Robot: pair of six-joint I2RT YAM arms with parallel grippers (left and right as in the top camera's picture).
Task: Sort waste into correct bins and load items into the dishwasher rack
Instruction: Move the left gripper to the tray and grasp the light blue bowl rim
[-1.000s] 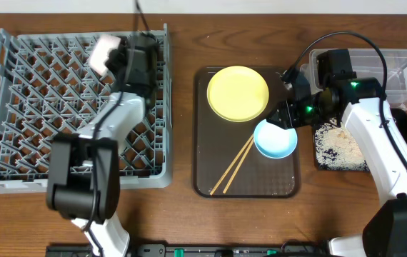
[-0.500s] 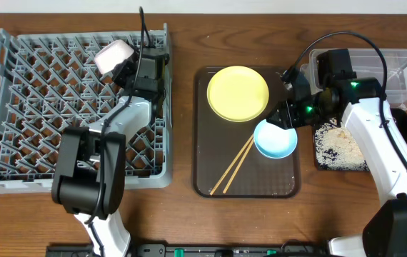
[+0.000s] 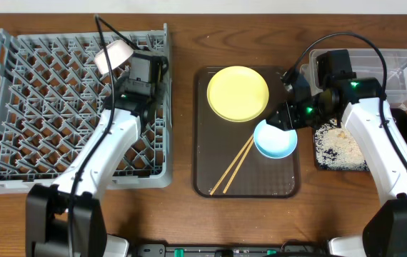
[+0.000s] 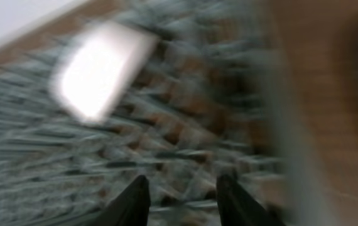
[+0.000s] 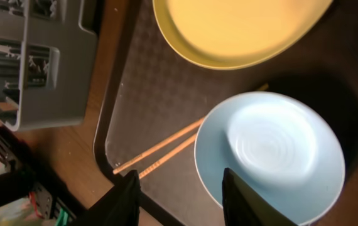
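**Wooden sticks in front, white dish at the back**

Wooden chopsticks (image 3: 235,168) lie side by side, slanted, on the brown tray (image 3: 203,178) at the near part of the table (image 3: 182,214). Just behind them on the same tray sits the light blue bowl (image 3: 275,141), right way up. The right gripper (image 5: 180,176) hangs over the bowl's rim. Its jaws are apart, one over the bowl and one over the tray, and they hold nothing. To the right, whitish crumbs (image 3: 339,146) are spread in the black tray (image 3: 320,165). Further back on the brown tray is the yellow plate (image 3: 238,93), close to the blue bowl. Behind the black tray stands the clear tub (image 3: 396,68). On the left is the big grey rack (image 3: 39,107). Near its far right corner a white dish (image 3: 114,53) lies tilted over the pegs; I cannot tell if it is a cup or a bowl. The left gripper (image 4: 182,179) is just beside it, jaws apart and empty. That view is blurry.
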